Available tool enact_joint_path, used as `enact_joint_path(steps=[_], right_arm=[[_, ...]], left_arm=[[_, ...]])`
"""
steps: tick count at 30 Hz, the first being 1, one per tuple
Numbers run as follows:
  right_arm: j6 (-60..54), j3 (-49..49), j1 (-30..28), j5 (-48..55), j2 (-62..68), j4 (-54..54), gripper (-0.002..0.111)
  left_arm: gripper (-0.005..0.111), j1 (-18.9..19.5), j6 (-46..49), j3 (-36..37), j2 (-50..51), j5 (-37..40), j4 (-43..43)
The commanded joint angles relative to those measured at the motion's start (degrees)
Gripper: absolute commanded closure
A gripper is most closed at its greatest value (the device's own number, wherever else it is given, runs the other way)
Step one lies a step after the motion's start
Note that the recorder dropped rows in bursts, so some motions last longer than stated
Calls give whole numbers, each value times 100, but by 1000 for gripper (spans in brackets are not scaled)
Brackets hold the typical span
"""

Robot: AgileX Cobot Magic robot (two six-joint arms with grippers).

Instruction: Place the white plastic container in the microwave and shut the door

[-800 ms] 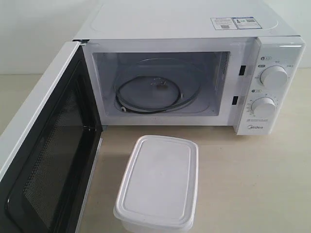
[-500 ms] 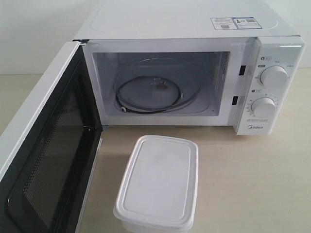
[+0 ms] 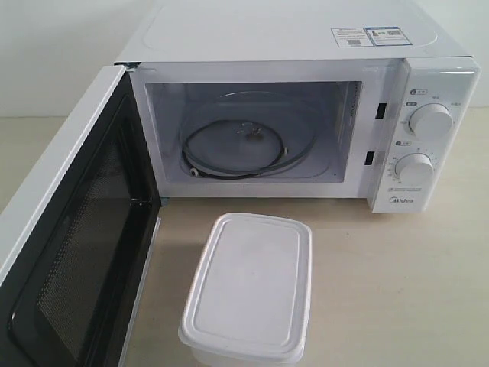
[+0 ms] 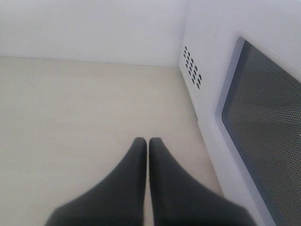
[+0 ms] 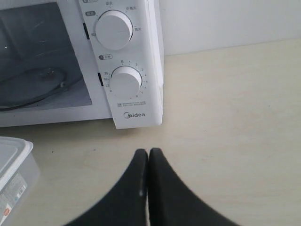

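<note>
The white plastic container (image 3: 248,287) sits lidded on the tabletop just in front of the microwave (image 3: 306,46); its corner (image 5: 11,165) shows in the right wrist view. The microwave's door (image 3: 69,252) hangs wide open to the left, black mesh inner face showing, and the cavity holds only the glass turntable (image 3: 244,138). The left wrist view has the door's outer window (image 4: 263,122) beside my left gripper (image 4: 148,140), which is shut and empty. My right gripper (image 5: 148,151) is shut and empty over the table, short of the knob panel (image 5: 123,61). Neither gripper appears in the exterior view.
A pale tabletop (image 3: 397,290) stretches to the right of the container and in front of the microwave. A white wall (image 4: 94,28) stands behind. Vent holes (image 4: 193,68) mark the microwave's left side.
</note>
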Motion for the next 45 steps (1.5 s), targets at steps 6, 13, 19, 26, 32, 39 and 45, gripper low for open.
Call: enact_joint_path(steps=[6,13,19,26,32,39,45], right_arm=[[0,-2,-41,-1498,-26,-34,109],[0,-2,-41,-2940,-26,-34,109],[0,-131,-41,-3899,-26,-93,109],[0,-1255,-41,-3771,669,-824,109],[0,-1568,-41,-3881,1362,-813,109],[0,-1568,-41,-4217,1388,-813,109],[192,-1568,-41,-4368,1737,-896,109]], left_arm=[[102,10,-39,23,-19,-9,-60],[102,10,-39,23,-19,-9,-60],[102,10,-39,23,-19,-9,-60],[102,10,-39,23,-19,-9,-60],[102,10,-39,23,-19,-9,-60],[102,10,-39,23,-19,-9,-60],[102,10,-39,23,-19,-9,-60]])
